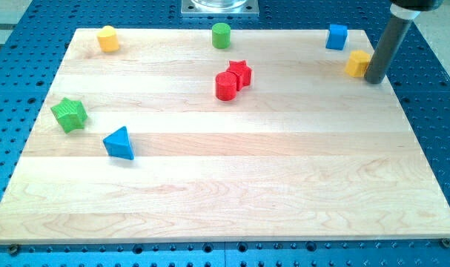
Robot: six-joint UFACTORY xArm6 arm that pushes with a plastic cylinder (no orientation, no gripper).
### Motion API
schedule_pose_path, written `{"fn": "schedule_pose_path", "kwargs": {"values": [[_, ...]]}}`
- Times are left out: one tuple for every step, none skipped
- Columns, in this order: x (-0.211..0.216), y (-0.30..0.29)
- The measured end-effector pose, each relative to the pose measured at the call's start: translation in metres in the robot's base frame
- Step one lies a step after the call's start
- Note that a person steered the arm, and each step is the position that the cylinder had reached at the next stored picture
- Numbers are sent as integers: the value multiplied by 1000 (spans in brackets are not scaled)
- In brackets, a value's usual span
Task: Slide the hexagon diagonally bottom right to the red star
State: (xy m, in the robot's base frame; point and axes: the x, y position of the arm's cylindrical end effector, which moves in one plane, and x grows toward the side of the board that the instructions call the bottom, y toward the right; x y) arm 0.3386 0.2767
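The red star (241, 72) lies a little above the board's middle, touching a red cylinder (225, 86) at its lower left. A yellow block (357, 64) near the board's right edge has flat faces; I cannot make out its exact shape. My tip (374, 78) stands right beside this block, at its right and slightly lower, touching or nearly touching it. Another yellow block (107, 38), rounded or hexagonal, sits at the board's top left, far from the tip.
A green cylinder (222, 35) is at the top centre and a blue cube (336, 36) at the top right, just above the right yellow block. A green star (69, 114) and a blue triangle (119, 142) lie at the left. The wooden board (232, 193) rests on a blue perforated table.
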Motion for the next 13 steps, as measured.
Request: {"fn": "schedule_pose_path", "kwargs": {"values": [[-42,51],[-72,52],[-55,13],[-47,-26],[-63,-34],[8,-61],[54,-62],[34,-57],[7,-60],[-27,-67],[-31,-74],[-31,-74],[-39,-81]]}}
